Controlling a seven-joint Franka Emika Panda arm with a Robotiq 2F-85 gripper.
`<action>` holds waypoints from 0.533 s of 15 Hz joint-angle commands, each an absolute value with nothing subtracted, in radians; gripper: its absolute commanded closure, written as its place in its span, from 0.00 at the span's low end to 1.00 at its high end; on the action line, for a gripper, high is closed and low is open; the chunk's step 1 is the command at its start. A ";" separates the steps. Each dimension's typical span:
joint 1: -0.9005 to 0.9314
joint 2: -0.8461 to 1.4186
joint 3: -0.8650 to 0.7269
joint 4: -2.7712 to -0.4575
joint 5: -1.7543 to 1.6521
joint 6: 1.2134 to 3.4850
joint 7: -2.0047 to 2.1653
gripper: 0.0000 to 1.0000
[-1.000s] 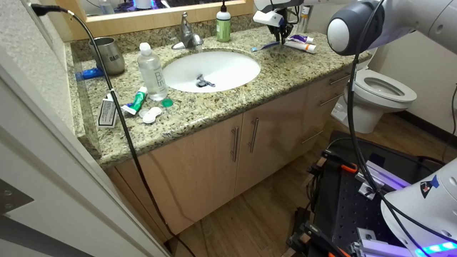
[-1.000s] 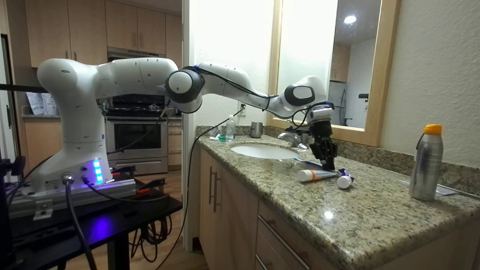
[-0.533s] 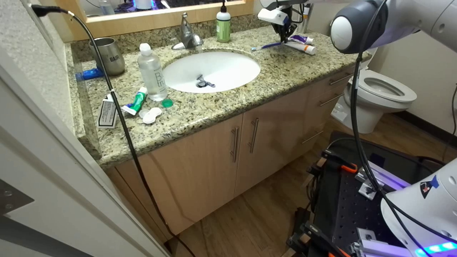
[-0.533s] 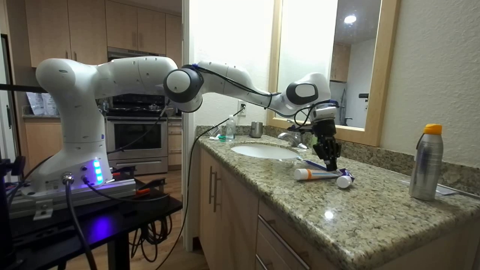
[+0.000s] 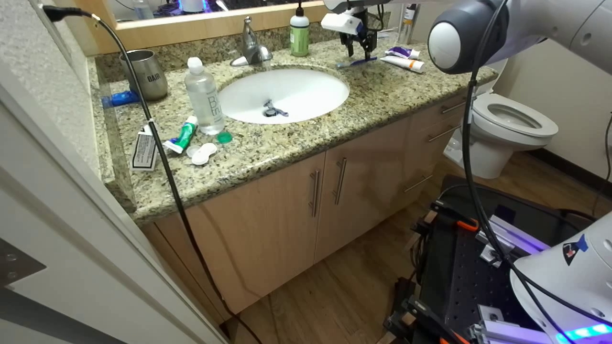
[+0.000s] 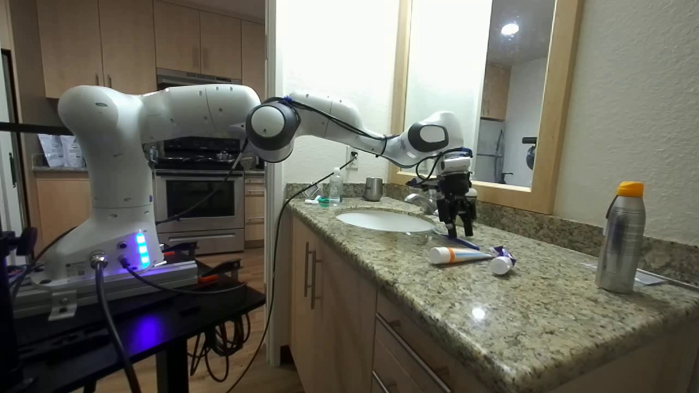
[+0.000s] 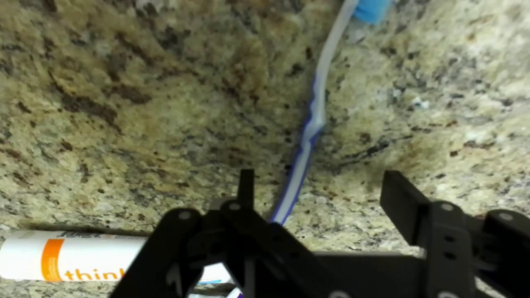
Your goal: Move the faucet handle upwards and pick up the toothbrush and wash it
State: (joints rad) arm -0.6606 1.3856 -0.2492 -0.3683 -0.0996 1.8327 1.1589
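The faucet handle is a short metal lever standing upright atop the chrome faucet; a thin stream seems to run from the spout. The blue and white toothbrush lies on the counter right of the basin, and also shows in the wrist view. My gripper is open above it, fingers on either side of the handle, nearer the left finger. Bristles point to the top of the wrist view; the handle's tail is hidden behind the gripper. The gripper also shows in both exterior views.
A white and orange tube and a purple tube lie beside the toothbrush. A green soap bottle stands behind the white basin. A clear bottle and steel mug stand left. A steel bottle stands on the counter.
My gripper first shifted slightly away from the basin, then moved back toward it, off the tube ends and over the toothbrush. Its fingers now show apart. The white tube has shifted slightly.
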 commanded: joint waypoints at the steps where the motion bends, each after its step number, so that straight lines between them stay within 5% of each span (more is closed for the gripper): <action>1: -0.659 1.374 -0.251 -0.390 -0.099 1.841 1.159 0.00; 8: -0.658 1.405 -0.305 -0.387 -0.144 1.746 1.225 0.00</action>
